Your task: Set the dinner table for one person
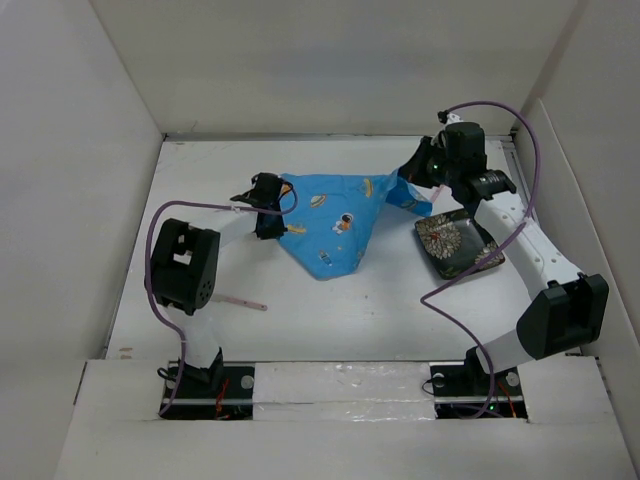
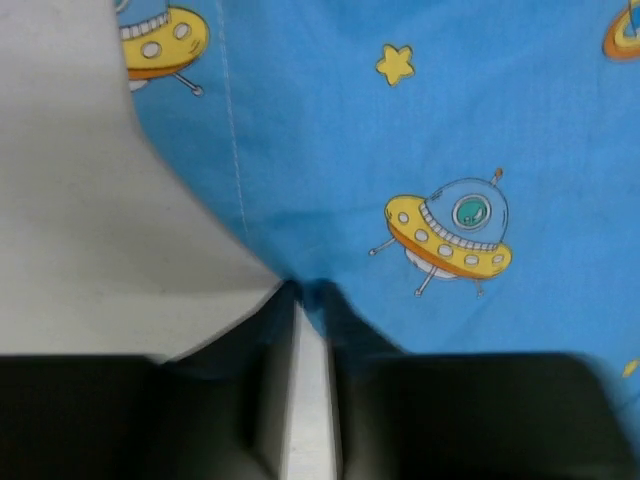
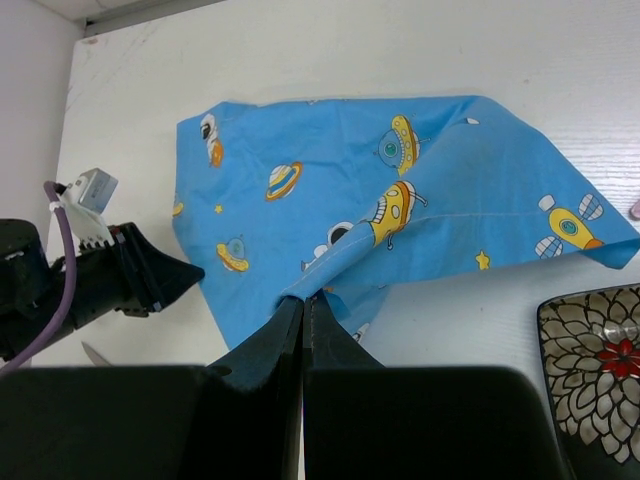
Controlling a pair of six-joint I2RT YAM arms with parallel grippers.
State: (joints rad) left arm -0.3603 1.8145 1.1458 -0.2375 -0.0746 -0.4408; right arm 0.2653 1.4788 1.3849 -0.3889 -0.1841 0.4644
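The blue cartoon-print placemat [image 1: 335, 222] lies partly lifted and bunched on the white dinner table [image 1: 380, 310]. My left gripper [image 1: 264, 203] is shut on its left edge; the left wrist view shows the fingertips pinching the blue cloth [image 2: 420, 150] at the gripper [image 2: 306, 296]. My right gripper [image 1: 408, 172] is shut on a folded hem at the mat's right side, seen in the right wrist view [image 3: 305, 300] with the mat [image 3: 440, 170] spread beyond. A dark square flower-patterned plate [image 1: 458, 243] sits just right of the mat, under the right arm.
A thin pink stick-like utensil [image 1: 243, 302] lies on the table near the left arm's elbow. The plate's corner also shows in the right wrist view [image 3: 600, 370]. White walls enclose the table at left, back and right.
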